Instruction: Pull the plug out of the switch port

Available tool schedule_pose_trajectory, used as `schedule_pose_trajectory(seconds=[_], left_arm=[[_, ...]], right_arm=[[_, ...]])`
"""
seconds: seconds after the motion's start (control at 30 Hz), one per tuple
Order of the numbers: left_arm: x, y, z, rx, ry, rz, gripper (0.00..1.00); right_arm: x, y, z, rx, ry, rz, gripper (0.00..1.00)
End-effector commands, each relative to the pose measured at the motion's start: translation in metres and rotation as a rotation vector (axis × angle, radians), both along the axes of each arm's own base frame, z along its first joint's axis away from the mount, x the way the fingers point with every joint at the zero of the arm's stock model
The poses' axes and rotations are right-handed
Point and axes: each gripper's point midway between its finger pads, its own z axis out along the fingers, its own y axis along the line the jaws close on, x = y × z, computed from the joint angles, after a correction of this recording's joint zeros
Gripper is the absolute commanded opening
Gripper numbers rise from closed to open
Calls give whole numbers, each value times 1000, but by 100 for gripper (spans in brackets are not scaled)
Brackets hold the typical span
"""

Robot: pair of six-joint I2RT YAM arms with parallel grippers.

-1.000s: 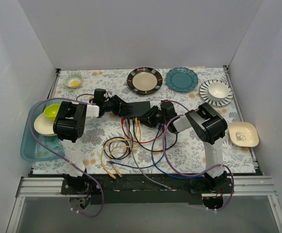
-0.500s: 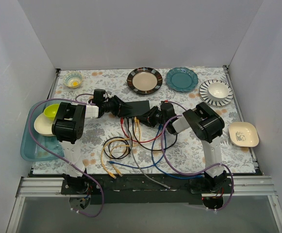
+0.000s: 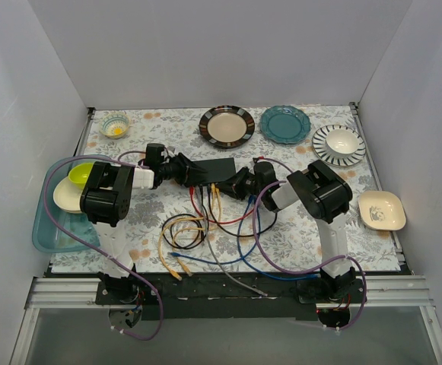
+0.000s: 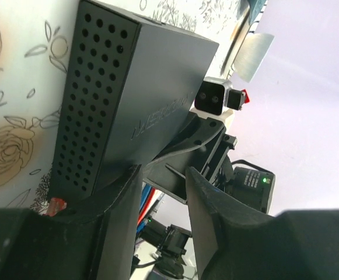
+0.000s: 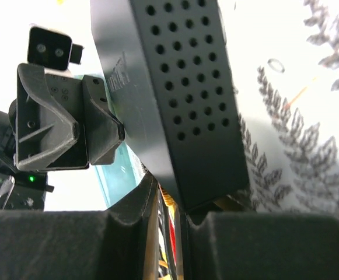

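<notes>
Nearest you, loose cables [image 3: 205, 228] coil on the floral cloth [image 3: 297, 228]; mid-table lies the switch [image 3: 219, 167], your left gripper [image 3: 192, 176] at its left end, right gripper [image 3: 227, 186] at its near right corner; the right grips a yellow cable, whether the left grips, you cannot tell; plates [image 3: 227, 125] line the far edge under white walls [image 3: 221, 53].

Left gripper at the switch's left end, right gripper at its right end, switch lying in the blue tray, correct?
No: the switch lies on the floral table cover, not in the blue tray, as the top external view shows. The left gripper and right gripper are at its ends.
</notes>
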Motion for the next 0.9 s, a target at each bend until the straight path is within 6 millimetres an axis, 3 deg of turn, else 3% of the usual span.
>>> schedule_pose_trajectory(seconds=[0.0,0.17,0.5,0.7,0.87], left_arm=[[-16,3,-13,8,60,11,37],[-17,2,-22,7,87,16,37],[-7,3,-22,16,78,30,37],[-11,-9,4,-10,7,-23,37],[-35,-35,21,-33,-28,-131,38]], right_arm=[[-33,-20,-38,-148,56,91,1],[-53,-29,-45,-221,39,171,1],[-82,-51,-56,-336,15,276,1],[-80,-55,-52,-288,25,241,1],[-74,-51,-51,-289,23,247,1]])
